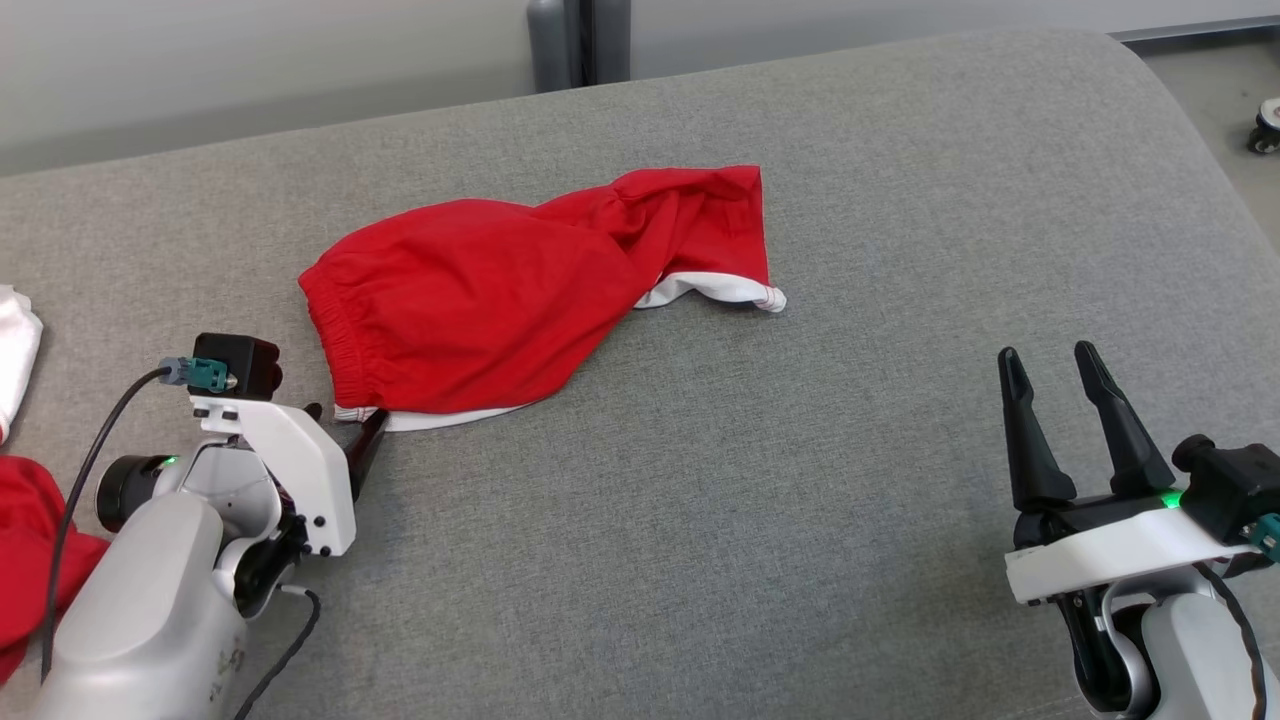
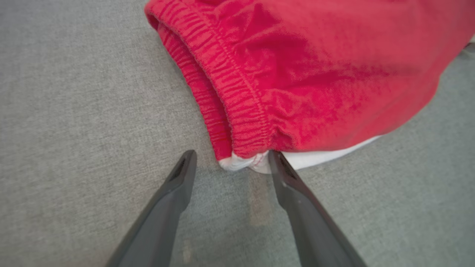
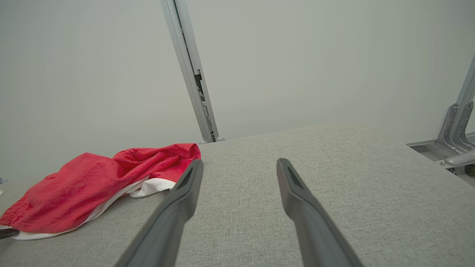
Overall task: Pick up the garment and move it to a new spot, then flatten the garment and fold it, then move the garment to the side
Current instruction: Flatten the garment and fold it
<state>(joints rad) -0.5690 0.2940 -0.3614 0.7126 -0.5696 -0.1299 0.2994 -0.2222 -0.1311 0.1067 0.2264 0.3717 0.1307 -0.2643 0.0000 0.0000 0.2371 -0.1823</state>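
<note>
Closest to me is my left gripper (image 1: 342, 425), fingers spread wide and holding nothing. Its tips sit at the near corner of the red shorts (image 1: 480, 300), by the stretchy waistband (image 2: 230, 85). The shorts lie on the grey cushion (image 1: 700, 520), stretching away to my right. My right gripper (image 1: 1047, 352) is spread too, well apart from them, so I think left should grab.

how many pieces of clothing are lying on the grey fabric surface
2. Red elastic-waist shorts with white trim lie in the middle; a red-and-white garment sits at the left edge. The edge piece is cropped, so more may be hidden.
</note>
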